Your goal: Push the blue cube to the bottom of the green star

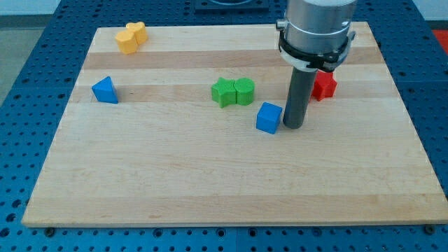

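Note:
The blue cube (269, 117) lies right of the board's middle. The green star (224, 92) lies up and to the left of it, touching a green round block (244, 92) on its right side. My tip (294, 126) stands on the board just to the right of the blue cube, very close to its right face or touching it. The rod rises from there to the arm's grey body at the view's top.
A red block (324, 85) sits behind the rod to its right. A blue triangular block (105, 90) lies at the left. Two yellow blocks (131, 36) lie at the top left. The wooden board (224, 189) ends in blue perforated table on all sides.

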{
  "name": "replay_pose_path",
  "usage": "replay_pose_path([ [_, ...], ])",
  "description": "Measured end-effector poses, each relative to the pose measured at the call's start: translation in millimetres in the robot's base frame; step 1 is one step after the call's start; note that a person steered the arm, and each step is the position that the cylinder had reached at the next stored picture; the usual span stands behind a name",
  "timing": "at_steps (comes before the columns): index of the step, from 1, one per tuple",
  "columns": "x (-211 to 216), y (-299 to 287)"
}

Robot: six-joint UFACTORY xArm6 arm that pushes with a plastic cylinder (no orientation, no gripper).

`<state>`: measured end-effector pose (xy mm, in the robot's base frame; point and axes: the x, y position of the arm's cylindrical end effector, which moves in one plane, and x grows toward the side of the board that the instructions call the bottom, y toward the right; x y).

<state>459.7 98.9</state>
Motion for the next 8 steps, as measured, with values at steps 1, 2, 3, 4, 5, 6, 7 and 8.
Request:
replay_pose_path([
  [1,-1,-2],
  [2,-2,-12],
  [3,-2,-26],
  [4,-2,-45],
  [5,-4,-53],
  [6,-11,-53],
  [7,-13,-58],
  [8,-13,-72],
])
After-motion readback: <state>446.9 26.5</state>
